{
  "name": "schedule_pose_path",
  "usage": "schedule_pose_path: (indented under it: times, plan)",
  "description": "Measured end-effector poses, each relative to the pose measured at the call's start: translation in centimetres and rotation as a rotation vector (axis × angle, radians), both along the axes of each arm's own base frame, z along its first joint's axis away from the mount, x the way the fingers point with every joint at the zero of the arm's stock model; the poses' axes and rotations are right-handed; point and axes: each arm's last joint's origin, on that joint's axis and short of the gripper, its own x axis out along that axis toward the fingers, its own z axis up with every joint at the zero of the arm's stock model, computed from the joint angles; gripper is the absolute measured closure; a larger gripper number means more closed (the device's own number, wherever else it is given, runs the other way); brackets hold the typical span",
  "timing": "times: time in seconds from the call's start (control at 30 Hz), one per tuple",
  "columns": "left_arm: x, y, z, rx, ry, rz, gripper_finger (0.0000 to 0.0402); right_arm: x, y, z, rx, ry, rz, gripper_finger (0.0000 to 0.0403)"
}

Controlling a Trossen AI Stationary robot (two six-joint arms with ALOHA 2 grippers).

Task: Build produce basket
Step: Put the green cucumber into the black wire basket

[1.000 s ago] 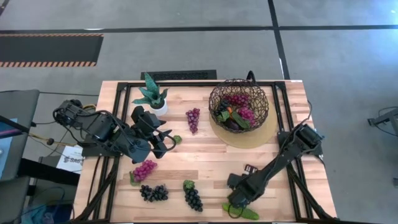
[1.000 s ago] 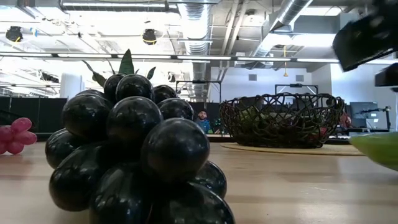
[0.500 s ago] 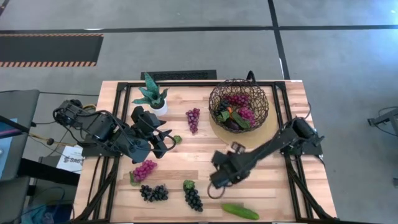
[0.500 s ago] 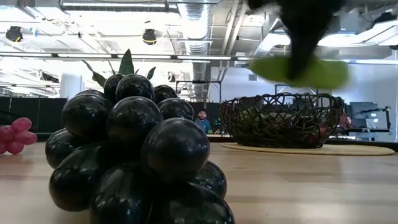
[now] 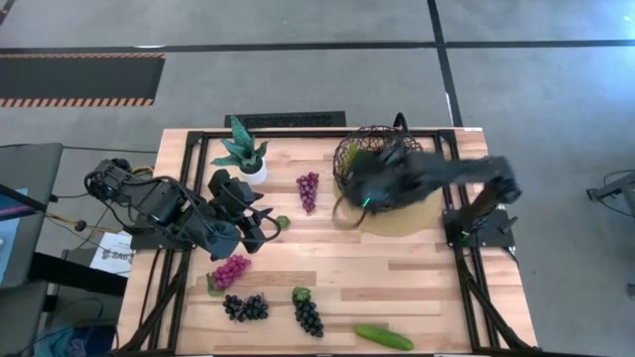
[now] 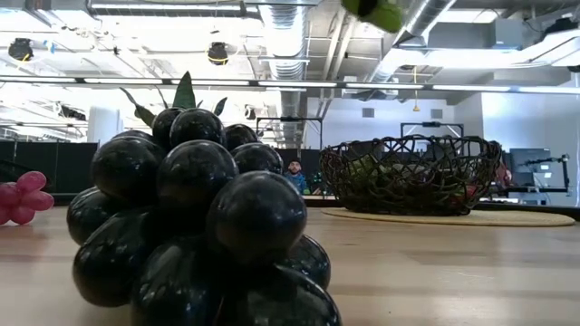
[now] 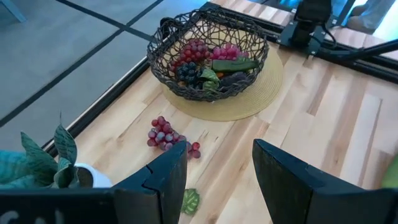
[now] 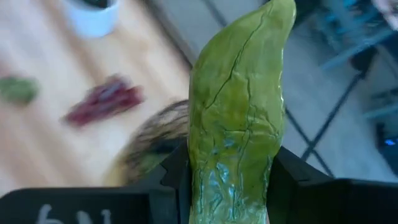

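While left gripper [image 7: 217, 180] waits partly open, empty, near potted plant [image 5: 241, 151], right gripper [image 5: 363, 193] clamps green cucumber [image 8: 236, 118] above basket [image 7: 208, 53]; second cucumber [image 5: 383, 337] lies at table's near edge.

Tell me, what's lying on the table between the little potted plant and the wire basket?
A purple grape bunch lies on the bare wood between the potted plant and the basket, nothing else. The high view and the left wrist view both show it.
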Motion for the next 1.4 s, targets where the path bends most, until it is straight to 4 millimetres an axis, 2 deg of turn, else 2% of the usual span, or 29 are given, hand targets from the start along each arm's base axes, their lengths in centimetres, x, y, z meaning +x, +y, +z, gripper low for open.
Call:
schedule_pose_path:
  times: [0.17, 0.33, 0.4, 0.6, 0.8, 0.9, 1.0, 1.13, 1.4]
  plan:
    - [0.0, 0.0, 0.0, 0.01, 0.009, -0.006, 0.0231, -5.3, -4.4, 3.9, -0.011, -0.128, -0.148, 0.0259]
    - [0.0, 0.0, 0.0, 0.021, 0.016, -0.011, 0.0231, -10.1, -6.5, 6.4, -0.01, -0.266, -0.263, 0.0259]
    - [0.0, 0.0, 0.0, 0.026, 0.019, -0.015, 0.0231, -11.8, -6.9, 7.0, 0.006, -0.31, -0.287, 0.0259]
    - [0.0, 0.0, 0.0, 0.028, 0.017, -0.014, 0.0231, -14.9, -6.9, 8.1, 0.055, -0.394, -0.29, 0.0259]
    - [0.0, 0.0, 0.0, 0.027, 0.015, -0.012, 0.0231, -16.7, -5.8, 8.1, 0.118, -0.476, -0.215, 0.0259]
    - [0.0, 0.0, 0.0, 0.019, 0.01, -0.005, 0.0231, -17.2, -5.2, 7.0, 0.145, -0.49, -0.199, 0.0259]
    - [0.0, 0.0, 0.0, 0.014, 0.007, -0.002, 0.0231, -17.3, -4.6, 4.6, 0.17, -0.474, -0.204, 0.0259]
    - [0.0, 0.0, 0.0, 0.014, 0.006, -0.001, 0.0231, -17.0, -4.0, -0.1, 0.216, -0.497, -0.235, 0.0259]
    - [0.0, 0.0, -0.1, 0.006, 0.012, -0.008, 0.0231, -14.5, -3.5, -10.1, 0.346, -0.752, -0.158, 0.0259]
